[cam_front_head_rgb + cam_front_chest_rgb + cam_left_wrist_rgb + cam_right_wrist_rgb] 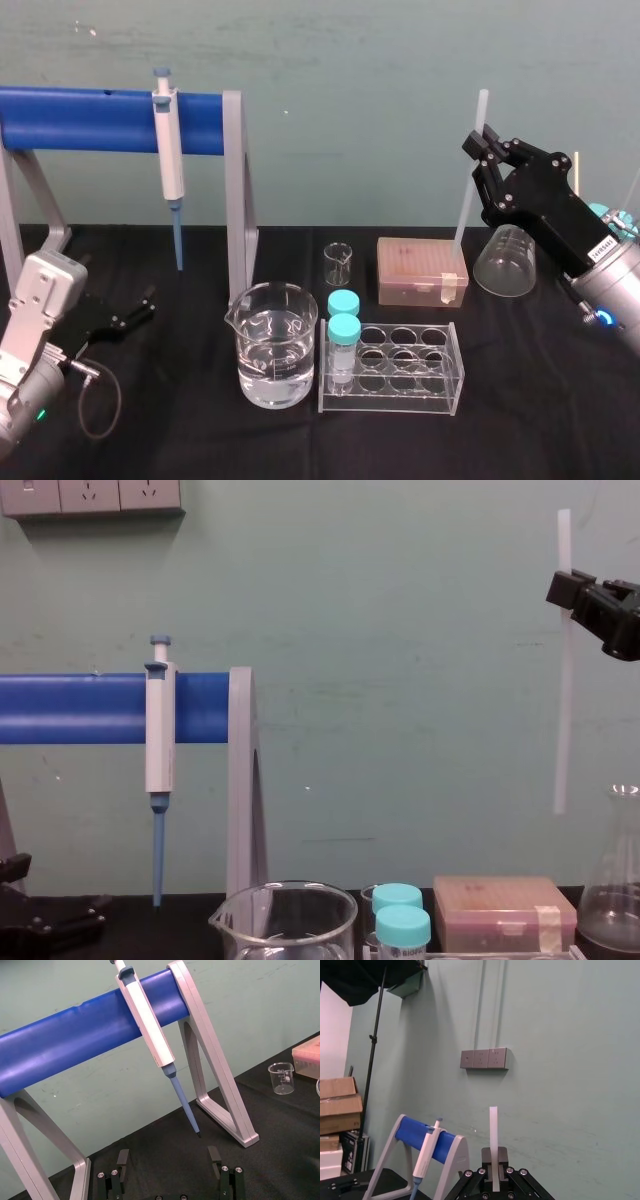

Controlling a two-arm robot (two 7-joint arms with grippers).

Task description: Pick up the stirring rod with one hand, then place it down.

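left gripper [138,306] parked low, well off to the right gripper's left, fingers spread wide | right gripper [484,143] up high, jaws pinched tight on the stirring rod [466,195] | rod upright, short end above the jaws, long end hanging below

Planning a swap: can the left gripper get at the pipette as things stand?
Probably yes: the left gripper sits open, low, facing the pipette hanging on the blue bar; nothing stands between them.
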